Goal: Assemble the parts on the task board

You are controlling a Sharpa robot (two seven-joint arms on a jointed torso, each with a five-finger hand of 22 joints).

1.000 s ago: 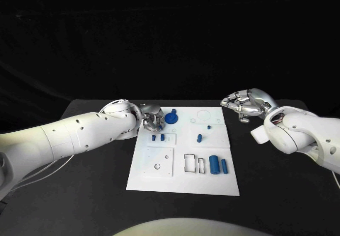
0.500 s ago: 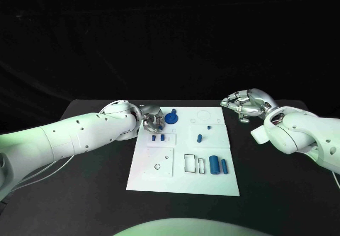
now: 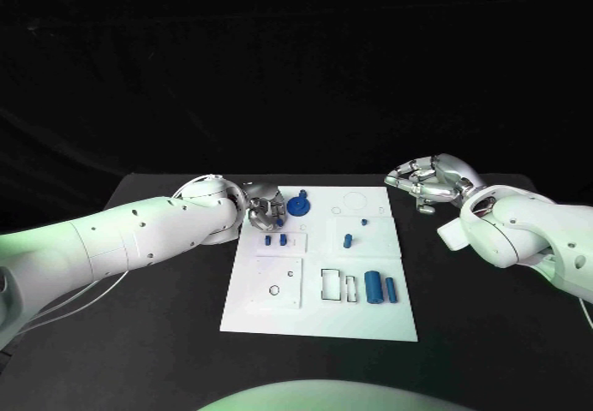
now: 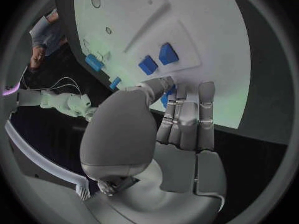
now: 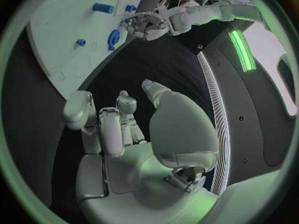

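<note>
White task board [image 3: 319, 304] lying mid-bench with blue parts, both robot hands hovering near its far end

Left robot hand [image 3: 263, 209] is reaching over the board's far left corner, fingers [image 4: 187, 119] extended together and touching a blue part [image 4: 166, 95] at their tips; whether it is gripping that part I cannot tell. A round blue part [image 3: 298, 205] is sitting just beside this hand. Right robot hand [image 3: 425, 181] is hanging above the black bench [image 3: 148, 342] off the board's far right corner, fingers curled in, holding nothing. Two blue cylinders [image 3: 380, 288] are lying near the board's right edge
</note>
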